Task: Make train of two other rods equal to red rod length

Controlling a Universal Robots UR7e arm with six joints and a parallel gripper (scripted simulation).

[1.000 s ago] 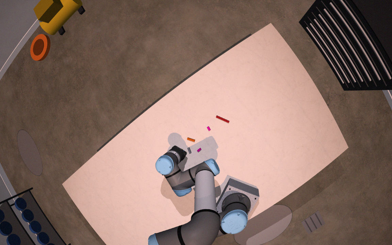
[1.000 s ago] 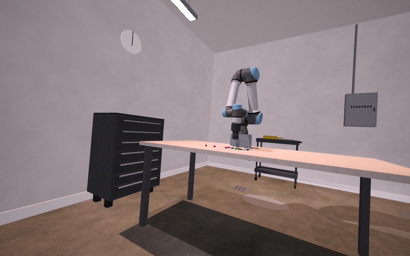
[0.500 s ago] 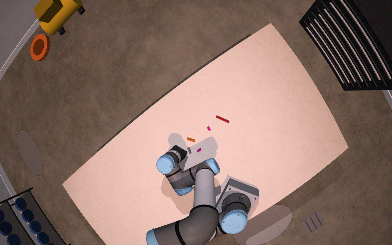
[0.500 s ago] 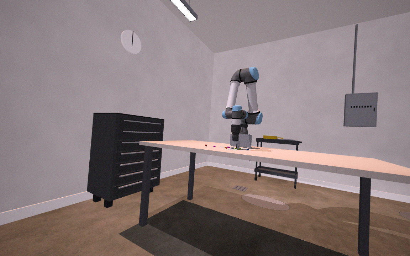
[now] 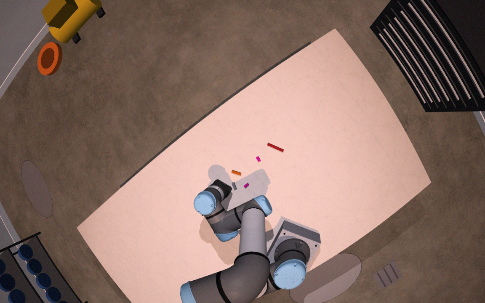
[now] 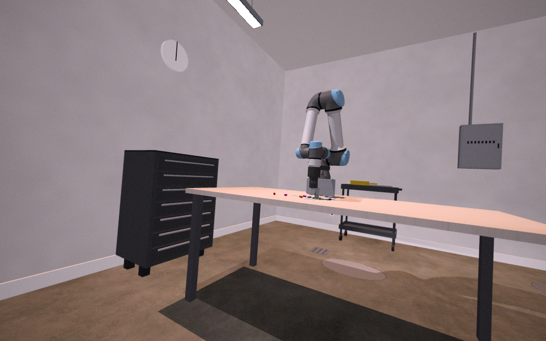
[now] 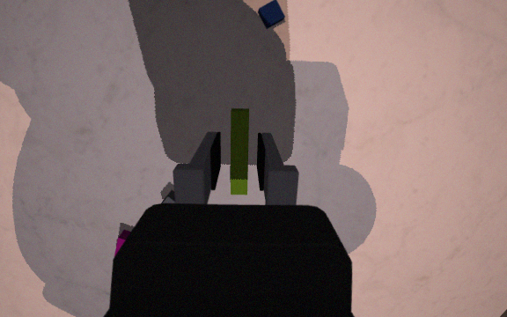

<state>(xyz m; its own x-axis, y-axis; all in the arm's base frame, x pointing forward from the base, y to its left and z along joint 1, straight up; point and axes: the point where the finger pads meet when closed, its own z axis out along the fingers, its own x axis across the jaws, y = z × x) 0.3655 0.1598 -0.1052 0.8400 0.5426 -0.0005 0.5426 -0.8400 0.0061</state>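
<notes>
In the wrist view a lime rod lies flat on the table in the arm's shadow. My gripper is low over it and open. One finger stands on each side of the rod with a small gap to each. A blue cube lies beyond the rod's far end. In the top view the red rod, one magenta rod, the orange rod, the grey rod and a second magenta rod lie apart. The arm hides the lime rod there.
The rods lie on a pale table. The arm's base stands at the table's near edge. A black drawer chest and a small cart stand off the table.
</notes>
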